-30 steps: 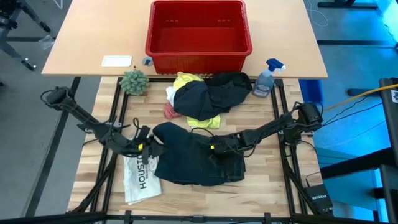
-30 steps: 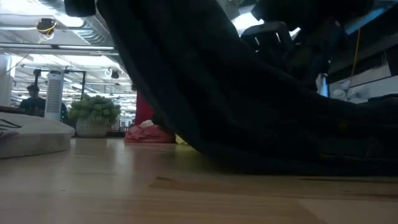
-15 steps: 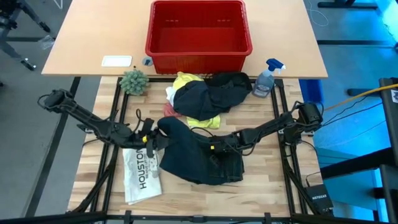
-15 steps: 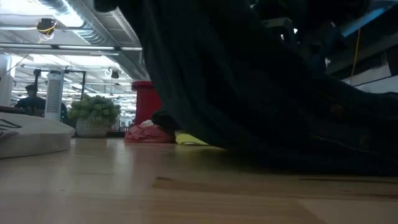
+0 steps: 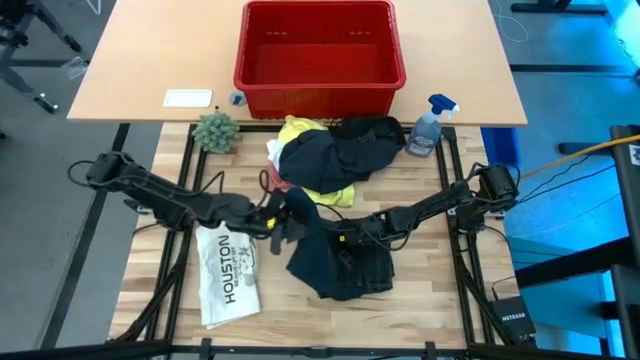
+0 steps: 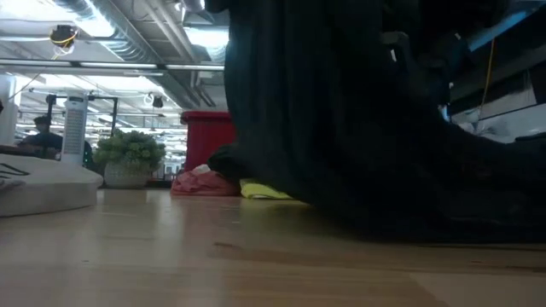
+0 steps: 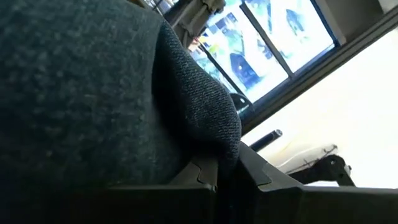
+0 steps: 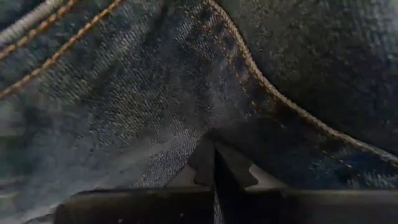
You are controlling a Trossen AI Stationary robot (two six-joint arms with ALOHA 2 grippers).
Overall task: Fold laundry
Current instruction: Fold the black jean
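At desk centre: dark trousers, bunched, one edge lifted. Left pincer clamped on the raised edge; right pincer clamped on denim at the trousers' middle. Behind: yellow T-shirt, pink cloth, white cloth under another dark garment.

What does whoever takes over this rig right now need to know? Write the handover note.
Left gripper: shut on the edge of the dark trousers, lifted over the table's middle.
Right gripper: shut on the trousers, pinning them to the table.
Pile behind: another dark garment, yellow T-shirt, pink cloth, white cloth, all unfolded.
Done: a first fold of the trousers is under way.
Left: finish the trousers, then the pile.
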